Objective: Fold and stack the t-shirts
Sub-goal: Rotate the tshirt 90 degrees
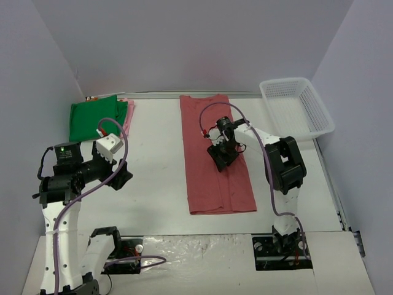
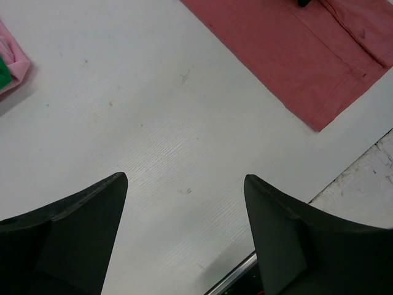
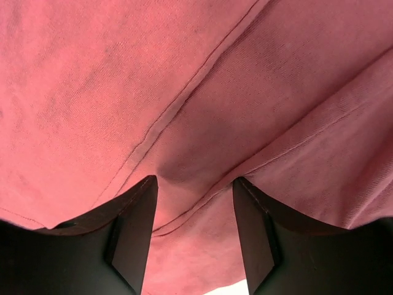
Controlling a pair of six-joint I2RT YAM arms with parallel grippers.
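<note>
Dusty-red t-shirt (image 1: 206,181), folded into a long narrow strip, lies flat on the white table (image 1: 153,172) directly beneath my right gripper (image 1: 222,161). My right jaws stand partly apart, tips down on the cloth near the middle of the strip, toward its right-hand edge; they are not closed on it.

Right wrist view: the red shirt (image 3: 184,80) fills the field. Both black fingers (image 3: 132,227) of the right gripper (image 3: 195,181) touch the fabric. A stitched seam runs diagonally away from the left fingertip, and a shallow shadowed pucker sits between the two tips.

My left gripper (image 1: 123,177) hangs over bare tabletop, well to the left of the red strip. Its jaws stand wide apart and hold nothing.

Left wrist view: between the spread fingers (image 2: 80,227) of the left gripper (image 2: 184,181) only the table (image 2: 153,123) shows. The hemmed near corner of the red shirt (image 2: 295,55) lies ahead and to the right of these jaws, apart from them.

Bright green t-shirt (image 1: 92,117), folded, rests at the far left of the table, ahead of my left jaws. Pale pink t-shirt (image 1: 129,114) shows at its right-hand edge, touching it; I cannot tell how much of the pink cloth lies under the green. A corner of the pink shirt (image 2: 12,61) enters the left wrist view at the left margin.

White mesh basket (image 1: 307,107) stands at the far right corner, well beyond my right jaws.
</note>
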